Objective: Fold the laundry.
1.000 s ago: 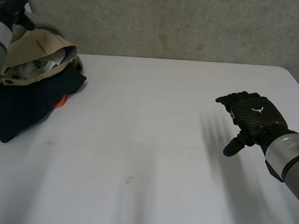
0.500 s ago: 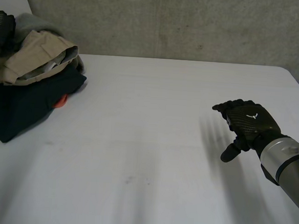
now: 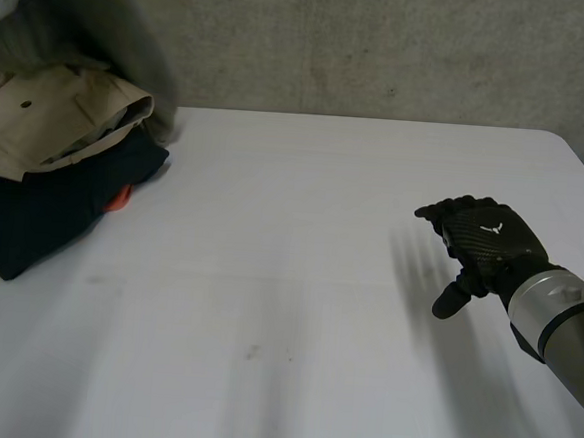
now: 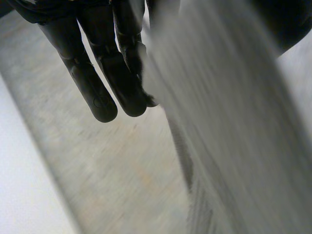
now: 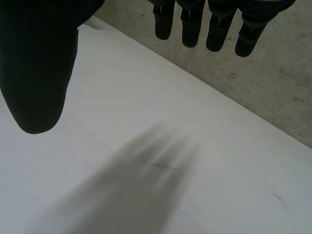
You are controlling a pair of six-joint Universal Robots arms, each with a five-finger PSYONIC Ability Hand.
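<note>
A pile of laundry lies at the table's far left corner: a beige garment [image 3: 48, 122] on top of a dark navy one [image 3: 42, 212]. A grey garment [image 3: 104, 35] hangs raised above the pile, trailing down over its far side. In the left wrist view my left hand [image 4: 102, 68] has its fingers closed against the thumb side on this grey garment [image 4: 234, 122], which streams down past the palm. My right hand [image 3: 486, 243] hovers open over the table's right side, far from the pile, its fingers [image 5: 190, 24] straight and holding nothing.
The white table [image 3: 288, 279] stretches bare between the pile and my right hand. A small orange patch [image 3: 119, 199] peeks out at the pile's side. A concrete wall [image 3: 384, 45] runs along the table's far edge.
My left hand closed on the grey garment and lifted it up off the pile. My right hand sank slightly and now holds still.
</note>
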